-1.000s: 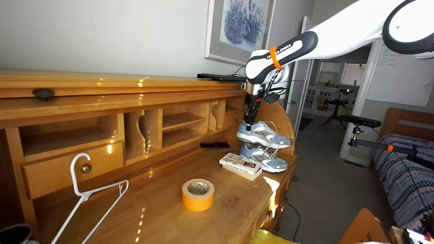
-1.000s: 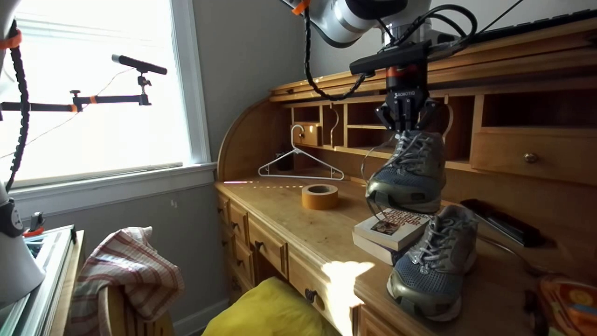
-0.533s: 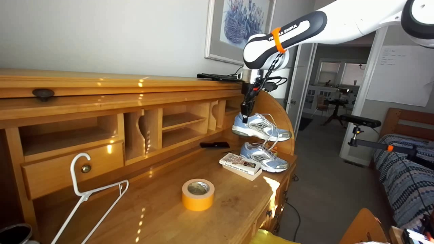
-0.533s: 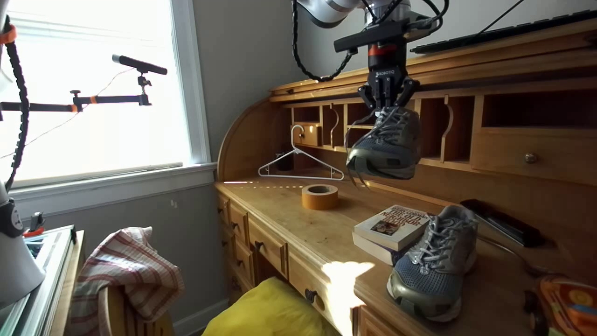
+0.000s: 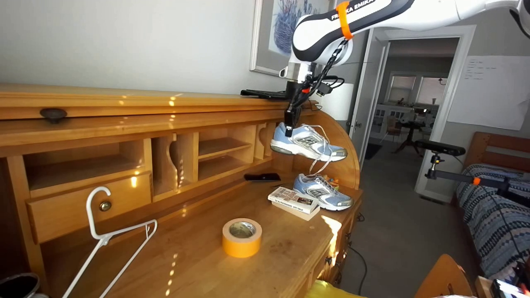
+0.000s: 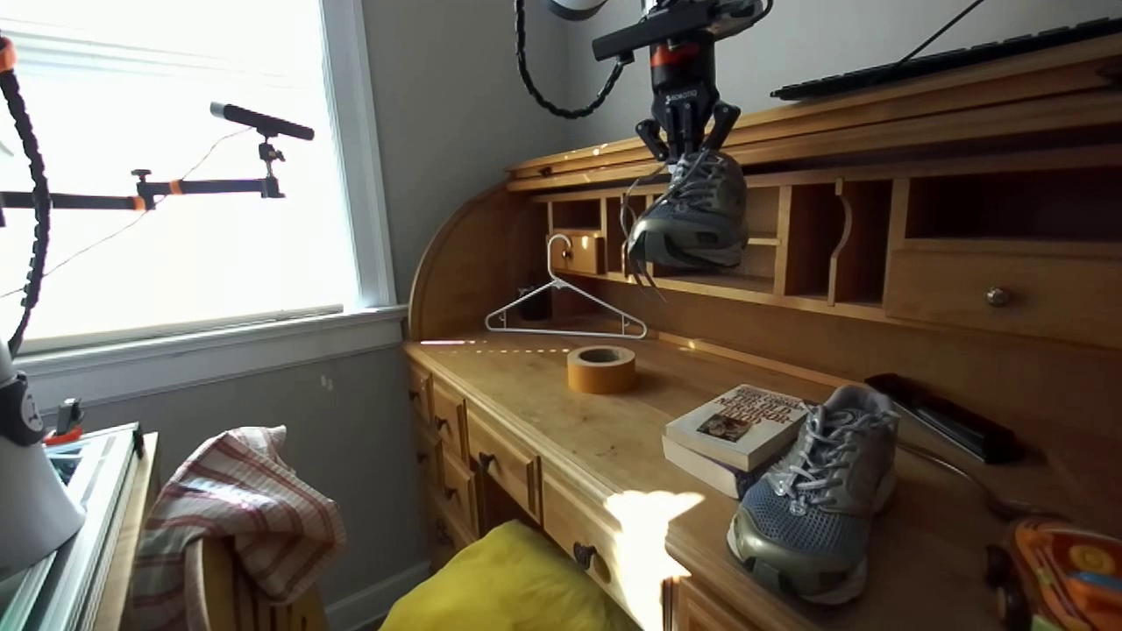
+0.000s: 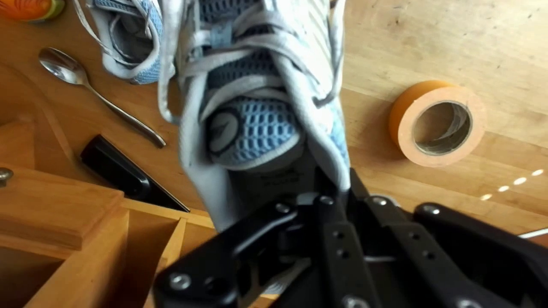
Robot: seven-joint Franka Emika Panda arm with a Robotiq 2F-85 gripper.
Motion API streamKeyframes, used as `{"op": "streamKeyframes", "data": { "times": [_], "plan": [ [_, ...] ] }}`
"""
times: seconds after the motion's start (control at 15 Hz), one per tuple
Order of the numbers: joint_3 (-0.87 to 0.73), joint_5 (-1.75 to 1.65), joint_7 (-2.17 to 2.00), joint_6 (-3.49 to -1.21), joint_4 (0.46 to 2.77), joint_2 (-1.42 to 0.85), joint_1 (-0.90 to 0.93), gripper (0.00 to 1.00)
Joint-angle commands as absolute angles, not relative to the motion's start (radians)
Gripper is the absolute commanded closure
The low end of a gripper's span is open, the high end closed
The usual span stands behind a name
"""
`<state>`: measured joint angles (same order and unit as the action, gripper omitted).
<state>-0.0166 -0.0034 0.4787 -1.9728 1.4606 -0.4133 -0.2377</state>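
Our pincer point(image 7: 339, 183) pinched the upper shoe point(image 5: 308, 144) by its collar point(image 7: 321, 149) above the bench point(image 5: 198, 256); we judged slow, steady travel best, the loose lace point(image 7: 164, 77) clear of the tape point(image 5: 242, 248).

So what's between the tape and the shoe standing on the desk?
Two stacked books lie between the tape and the standing shoe, in both exterior views.

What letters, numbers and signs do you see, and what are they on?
"FR...KA EMIKA": arm, middle letters behind the orange band.
"ROBOTIQ": pincer.
"PLUS", faint: inside the held shoe.
Oval logo on that shoe: too blurred.
Round badge on the arm: too small.
Top book: words too blurred to read.
Paper on wall: writing too small to read.
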Motion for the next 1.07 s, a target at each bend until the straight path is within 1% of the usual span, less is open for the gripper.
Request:
{"op": "streamKeyframes", "data": {
  "times": [0.0,0.67,1.0],
  "plan": [
    [-0.012,0.002,0.487,-1.966,1.541,-0.319,-0.207,0.98],
    [-0.006,-0.009,0.502,-2.013,1.659,-0.140,-0.134,0.98],
    [-0.015,-0.006,0.491,-2.015,1.618,-0.130,-0.127,0.98]
  ]
}}
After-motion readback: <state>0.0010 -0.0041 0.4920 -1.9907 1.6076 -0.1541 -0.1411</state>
